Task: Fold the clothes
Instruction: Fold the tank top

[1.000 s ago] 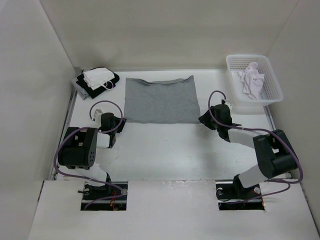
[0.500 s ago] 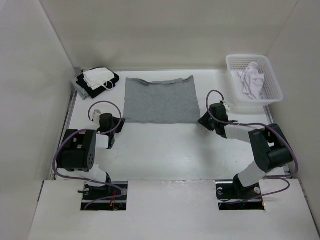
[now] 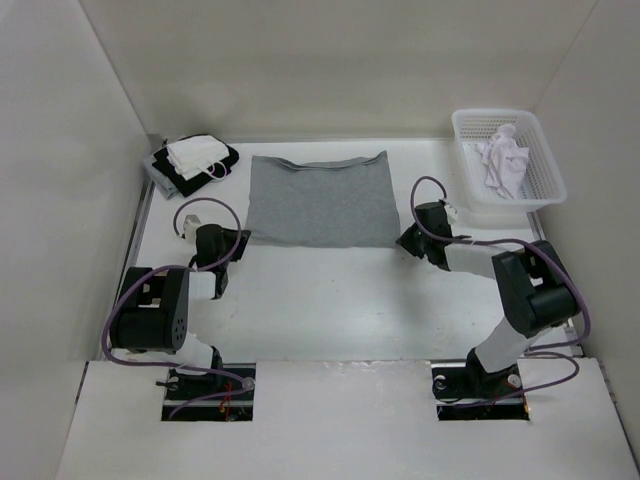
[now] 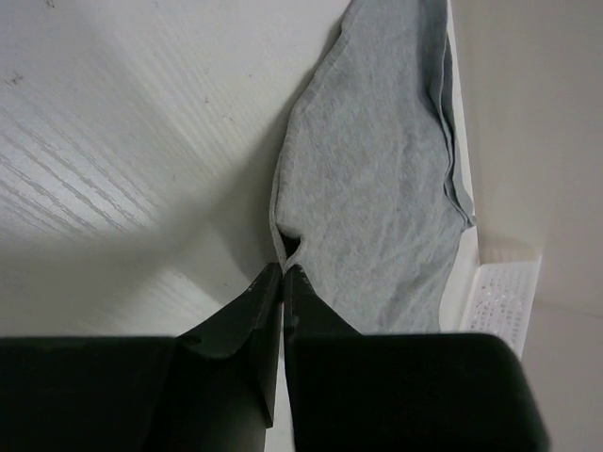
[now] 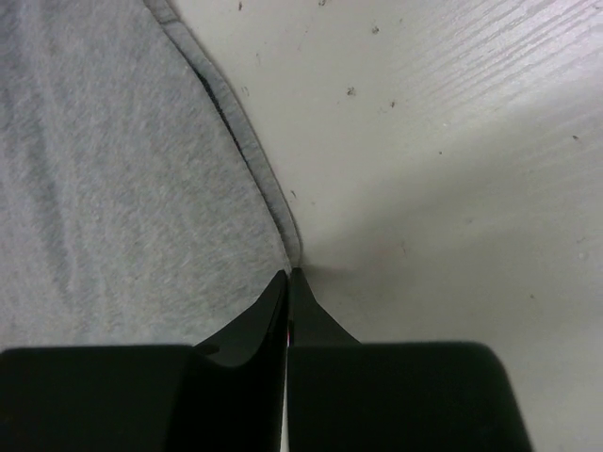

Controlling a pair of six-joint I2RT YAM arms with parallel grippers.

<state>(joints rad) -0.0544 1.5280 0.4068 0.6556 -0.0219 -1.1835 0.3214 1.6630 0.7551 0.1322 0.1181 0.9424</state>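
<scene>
The clothes (image 3: 320,200), a heather-grey garment, lie flat as a rectangle at the table's middle back. My left gripper (image 3: 243,238) is at the garment's near left corner. In the left wrist view that gripper (image 4: 283,267) is shut, pinching the puckered edge of the grey cloth (image 4: 377,169). At the near right corner is my right gripper (image 3: 401,240). The right wrist view shows it (image 5: 287,274) shut on the corner of the hem, with the grey cloth (image 5: 122,188) spreading to its left.
A white basket (image 3: 540,190) holding a crumpled white garment (image 3: 500,160) stands at the back right. A black-and-white stack of clothes (image 3: 193,162) sits at the back left. Pale walls close in the table on three sides.
My right gripper has closed from open onto the garment's near right corner. Both grippers have stayed at the garment's near edge.
</scene>
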